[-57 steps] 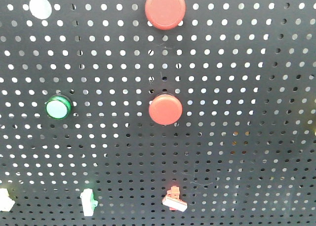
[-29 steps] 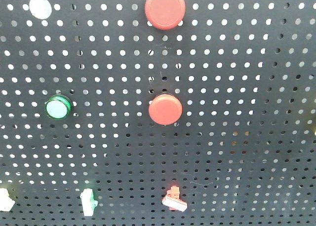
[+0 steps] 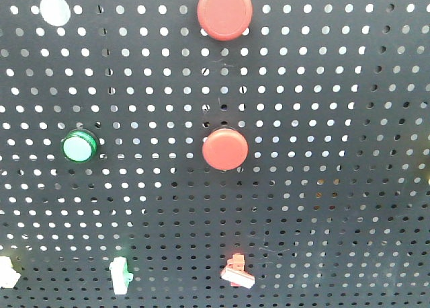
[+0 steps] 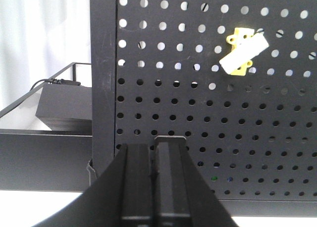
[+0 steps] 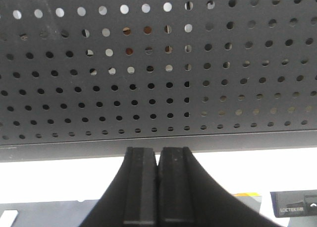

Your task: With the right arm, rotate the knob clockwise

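Right gripper clenched with nothing between its fingers, low before pegboard, left gripper likewise clenched, red knob at board centre, green button at nine o'clock.

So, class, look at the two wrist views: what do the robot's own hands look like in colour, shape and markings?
Both hands are matte black. The left hand shows two flat, straight-sided fingers whose base flares outward in curves toward the bottom of the picture. The right hand looks the same: two flat black rectangular fingers with a thin seam between them, above a similar curved flare. No markings, labels or cables show on either.
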Available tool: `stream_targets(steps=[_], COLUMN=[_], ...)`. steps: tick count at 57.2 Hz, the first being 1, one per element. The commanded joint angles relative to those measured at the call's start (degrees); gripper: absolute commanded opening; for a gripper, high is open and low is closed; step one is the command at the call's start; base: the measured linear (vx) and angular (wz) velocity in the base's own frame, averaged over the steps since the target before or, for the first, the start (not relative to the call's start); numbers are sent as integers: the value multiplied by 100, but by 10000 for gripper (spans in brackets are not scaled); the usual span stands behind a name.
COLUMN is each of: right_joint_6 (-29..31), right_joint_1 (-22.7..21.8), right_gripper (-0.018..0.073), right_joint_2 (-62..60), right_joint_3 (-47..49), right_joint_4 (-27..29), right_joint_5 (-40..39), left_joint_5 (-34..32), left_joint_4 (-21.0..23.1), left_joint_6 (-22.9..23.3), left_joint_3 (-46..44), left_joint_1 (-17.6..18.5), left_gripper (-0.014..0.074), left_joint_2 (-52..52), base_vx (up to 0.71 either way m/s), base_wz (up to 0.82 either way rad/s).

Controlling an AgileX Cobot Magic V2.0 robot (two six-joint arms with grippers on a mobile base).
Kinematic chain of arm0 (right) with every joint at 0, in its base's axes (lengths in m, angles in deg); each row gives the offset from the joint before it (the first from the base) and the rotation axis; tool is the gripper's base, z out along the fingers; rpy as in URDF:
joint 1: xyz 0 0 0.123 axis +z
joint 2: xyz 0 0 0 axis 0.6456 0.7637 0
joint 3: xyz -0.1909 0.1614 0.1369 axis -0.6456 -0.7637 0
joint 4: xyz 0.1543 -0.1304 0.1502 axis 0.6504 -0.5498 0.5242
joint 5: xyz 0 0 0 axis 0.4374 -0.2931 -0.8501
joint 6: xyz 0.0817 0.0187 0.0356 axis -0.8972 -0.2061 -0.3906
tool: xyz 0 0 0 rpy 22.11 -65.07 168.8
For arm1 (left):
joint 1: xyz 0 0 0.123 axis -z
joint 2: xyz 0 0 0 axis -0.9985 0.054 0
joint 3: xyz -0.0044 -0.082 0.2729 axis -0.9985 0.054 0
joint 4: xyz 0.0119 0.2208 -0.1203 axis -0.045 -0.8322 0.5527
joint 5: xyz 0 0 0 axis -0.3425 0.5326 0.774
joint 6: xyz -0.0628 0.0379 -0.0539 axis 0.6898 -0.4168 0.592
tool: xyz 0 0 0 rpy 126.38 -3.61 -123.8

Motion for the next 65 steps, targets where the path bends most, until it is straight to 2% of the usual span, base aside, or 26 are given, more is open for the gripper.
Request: stream_targets(steps=[1,10,65], right_joint_6=[-3,2,2], right_joint_1=[129,453,429], right_gripper=[-9,-9,-9], right_joint_2=[-65,-65,-65], right_joint_3=[-47,-47,-47], right_joint_4=[-33,-59,-14], right_joint_5=[-447,-432,-439], left_joint_5=[-470,-470,-470], left_joint_4=[45,45,45], left_joint_6=[55,55,55], left_joint_3=[75,75,75], left_joint_1=[-11,-11,-11], left_gripper=[-6,-6,-6], left_joint_2=[1,1,1], base_vx=[0,0,0], base_wz=[0,0,0])
